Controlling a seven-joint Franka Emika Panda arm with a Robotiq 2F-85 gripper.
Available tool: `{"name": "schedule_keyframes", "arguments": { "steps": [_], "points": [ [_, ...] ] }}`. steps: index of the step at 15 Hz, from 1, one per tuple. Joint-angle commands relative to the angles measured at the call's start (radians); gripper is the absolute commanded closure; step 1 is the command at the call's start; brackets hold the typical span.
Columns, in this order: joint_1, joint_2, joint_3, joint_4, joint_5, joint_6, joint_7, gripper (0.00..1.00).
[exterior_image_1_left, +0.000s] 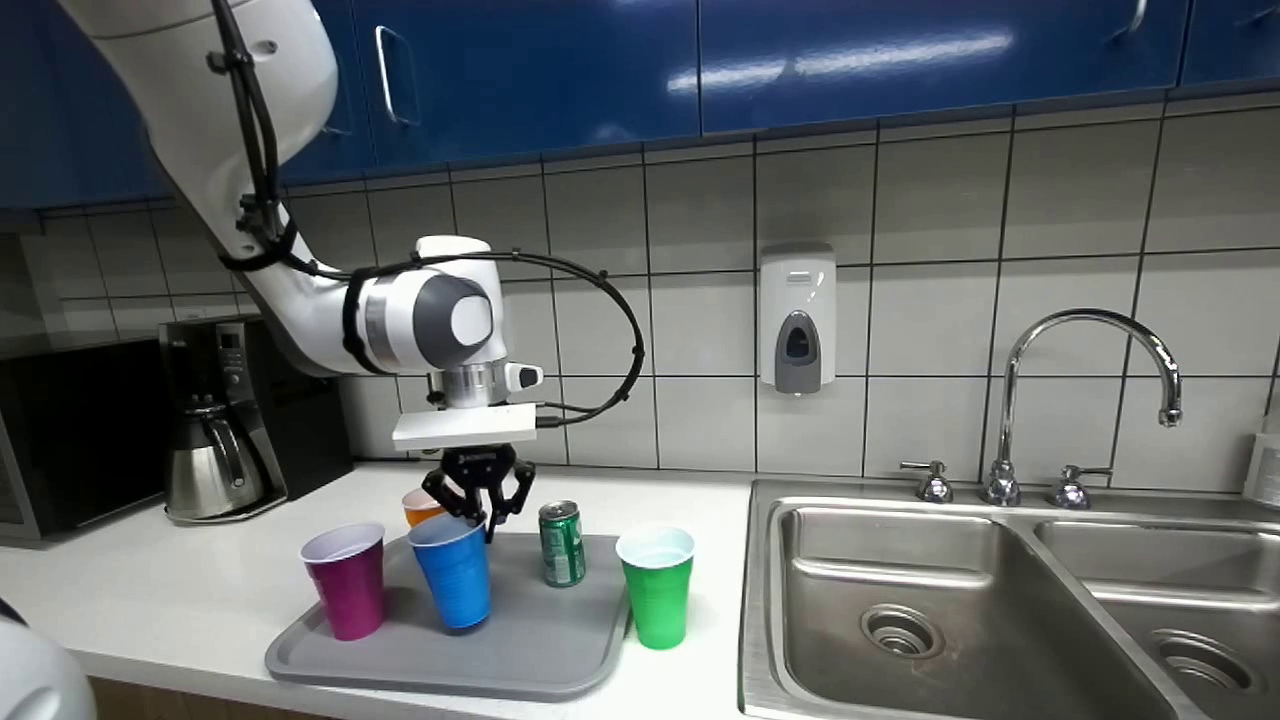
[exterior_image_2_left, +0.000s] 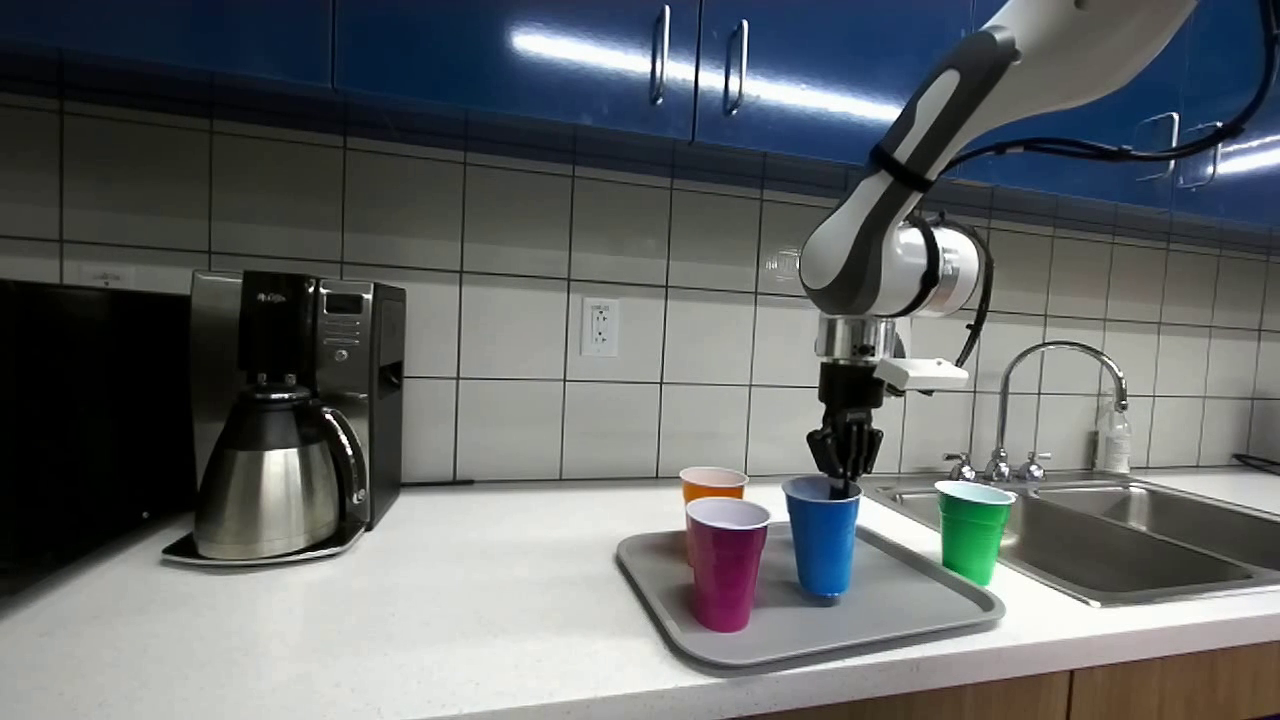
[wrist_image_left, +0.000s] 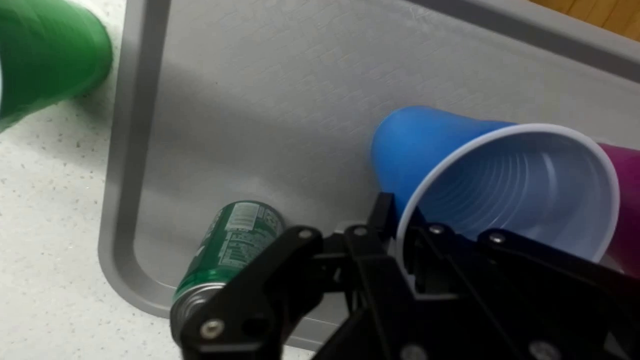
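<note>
- Pale tiled wall (exterior_image_2_left: 515, 330) across the whole background.
- White counter (exterior_image_2_left: 450, 600) along the foot of the wall.
- Glossy blue cabinets (exterior_image_1_left: 540, 70) overhead, in a row above the tiles.
- White and grey robot arm (exterior_image_1_left: 295, 310), bent at the joints, angled down over the counter.
- Steel double sink (exterior_image_1_left: 765, 590) set into the counter, with a tall curved faucet (exterior_image_1_left: 1008, 400) at the back.
- Black and silver coffee maker (exterior_image_2_left: 345, 375) with a steel carafe (exterior_image_2_left: 265, 500), well apart from the sink on the same counter.
- Grey tray (exterior_image_1_left: 545, 630) flat on the counter, near the sink.
- Blue cup (exterior_image_2_left: 824, 545) mouth-up over the tray, roughly upright; hard to judge any contact between base and tray.
- Purple cup (exterior_image_2_left: 728, 570) upright on the tray, on the coffee-maker side of the blue one.
- Green cup (exterior_image_2_left: 973, 535) upright on the counter, just beside the tray, between tray and sink.
- Orange cup (exterior_image_2_left: 714, 488) partly hidden behind the purple one in an exterior view.
- Green can (exterior_image_1_left: 562, 545) upright on the tray, near a corner and apart from the cups.
- Black gripper (wrist_image_left: 399, 220) at the end of the arm, with jaws closed on the rim of the blue cup: one jaw inside, the other outside, as seen from the wrist.
</note>
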Motion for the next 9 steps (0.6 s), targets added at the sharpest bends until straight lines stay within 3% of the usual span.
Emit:
{"name": "schedule_keyframes", "arguments": {
  "steps": [1,2,4,9],
  "points": [
    [-0.002,0.000,0.023,-0.010,-0.013,0.029,0.019,0.98],
    [0.001,0.002,0.027,-0.009,-0.014,0.032,0.023,0.98],
    [0.004,0.006,0.035,-0.004,-0.020,0.027,0.035,0.68],
    [0.007,0.006,0.047,0.001,-0.023,0.012,0.054,0.33]
  ]
}}
